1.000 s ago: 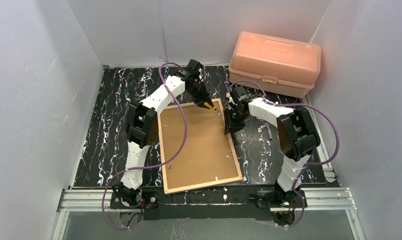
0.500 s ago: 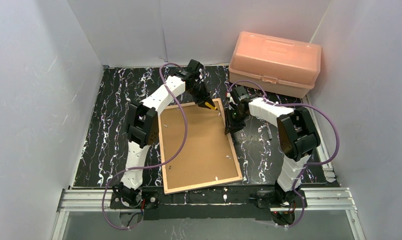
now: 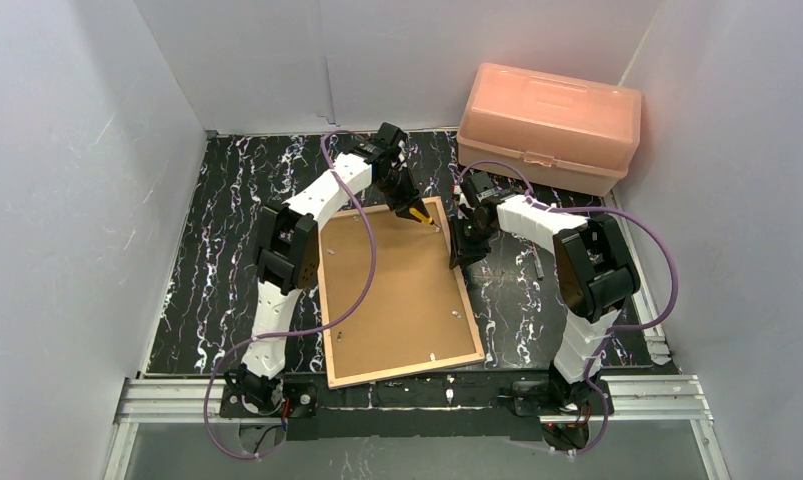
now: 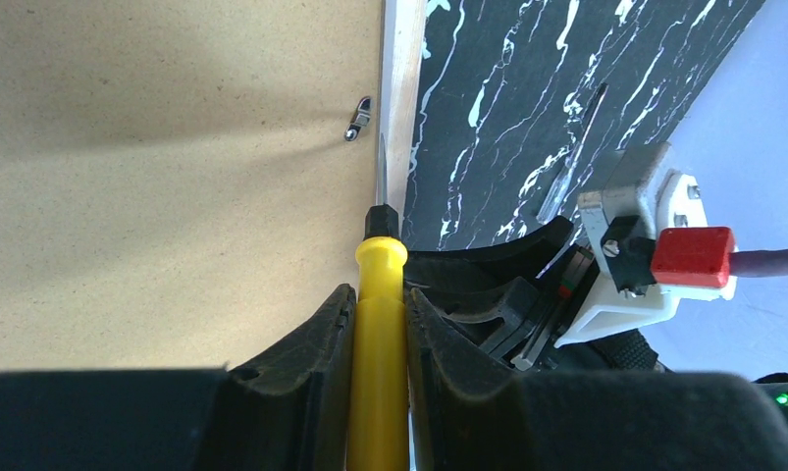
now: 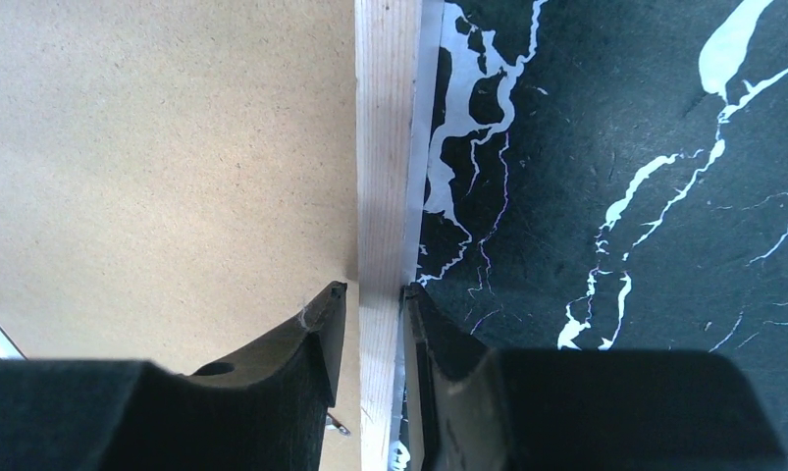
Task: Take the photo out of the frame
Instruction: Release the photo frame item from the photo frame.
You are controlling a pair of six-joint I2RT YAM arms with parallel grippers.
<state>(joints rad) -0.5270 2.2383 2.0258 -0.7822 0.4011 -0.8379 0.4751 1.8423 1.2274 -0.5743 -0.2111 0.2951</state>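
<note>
Yellow screwdriver (image 4: 378,334), clamped between the fingers of the left gripper (image 4: 378,299), aims its blade at a metal tab (image 4: 359,116) pinning the backing board (image 4: 154,177) — to pry it, I'd guess. The right gripper (image 5: 375,304) straddles the wood rail of the frame (image 5: 385,147), seemingly to steady it; whether it truly pinches, I can't tell. The photo is out of sight — presumably beneath the board.

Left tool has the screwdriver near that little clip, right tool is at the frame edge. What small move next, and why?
Probably ease the left tool forward so the yellow-handled screwdriver slips its tip under the small metal clip. The tip sits short of it, the brown backing board is in place, and the right tool straddles the light wood frame rail to steady it.
</note>
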